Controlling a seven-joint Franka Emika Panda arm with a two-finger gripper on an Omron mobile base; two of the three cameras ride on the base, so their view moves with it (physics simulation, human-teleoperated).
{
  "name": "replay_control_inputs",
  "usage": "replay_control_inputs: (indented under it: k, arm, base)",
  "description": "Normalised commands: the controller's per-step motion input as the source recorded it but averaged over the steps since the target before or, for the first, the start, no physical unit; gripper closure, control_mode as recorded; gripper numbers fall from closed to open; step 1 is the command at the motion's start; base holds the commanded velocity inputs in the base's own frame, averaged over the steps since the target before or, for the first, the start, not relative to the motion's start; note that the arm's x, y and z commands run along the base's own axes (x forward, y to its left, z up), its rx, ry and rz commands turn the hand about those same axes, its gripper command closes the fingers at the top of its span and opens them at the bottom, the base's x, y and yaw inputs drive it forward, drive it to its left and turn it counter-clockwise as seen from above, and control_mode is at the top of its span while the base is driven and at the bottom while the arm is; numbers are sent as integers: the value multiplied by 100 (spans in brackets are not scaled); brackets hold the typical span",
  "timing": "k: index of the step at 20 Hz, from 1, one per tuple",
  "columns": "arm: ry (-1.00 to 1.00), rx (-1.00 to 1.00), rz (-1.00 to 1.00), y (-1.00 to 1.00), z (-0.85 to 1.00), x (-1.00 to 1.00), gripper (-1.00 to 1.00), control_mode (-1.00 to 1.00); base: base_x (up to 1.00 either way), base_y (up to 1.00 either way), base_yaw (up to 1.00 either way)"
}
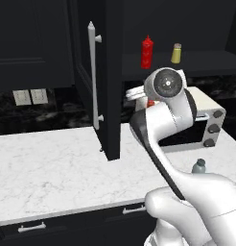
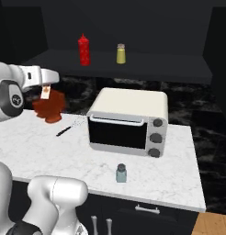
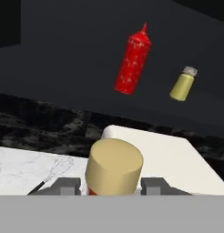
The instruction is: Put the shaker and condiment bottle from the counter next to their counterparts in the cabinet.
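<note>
Hand view: the gripper [image 3: 114, 185] is closed on the condiment bottle [image 3: 114, 167], whose tan cap rises between the two finger tips. Beyond and above the gripper, on the cabinet shelf [image 3: 63, 86], stand the red squeeze bottle [image 3: 132, 61] and, to its right, the yellowish shaker [image 3: 183, 84]. Just past the gripper lies the top of the toaster oven [image 3: 168, 157]; a whisk [image 3: 54, 174] lies on the counter [image 3: 18, 166] to the gripper's left. In the right base view the gripper [image 2: 47, 94] holds the brown bottle [image 2: 49, 106] lifted over the counter, and the blue-grey shaker [image 2: 121, 173] stands well apart on the counter, in front of the oven.
</note>
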Motion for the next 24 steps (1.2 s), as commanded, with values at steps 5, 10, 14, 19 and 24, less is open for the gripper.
replay_control_inputs:
  k: [5, 10, 14, 19, 24]
  arm:
    - [0, 0, 19, 0, 82, 0, 100, -100]
    - [0, 0, 18, 0, 79, 0, 100, -100]
    - [0, 0, 18, 0, 77, 0, 100, -100]
    - [-5, -2, 15, 1, 57, 0, 100, -100]
    - [0, 0, 1, 0, 0, 0, 100, -100]
  base:
    - [0, 0, 0]
    - [0, 0, 0]
    - [0, 0, 0]
    - [0, 0, 0]
    - [0, 0, 0]
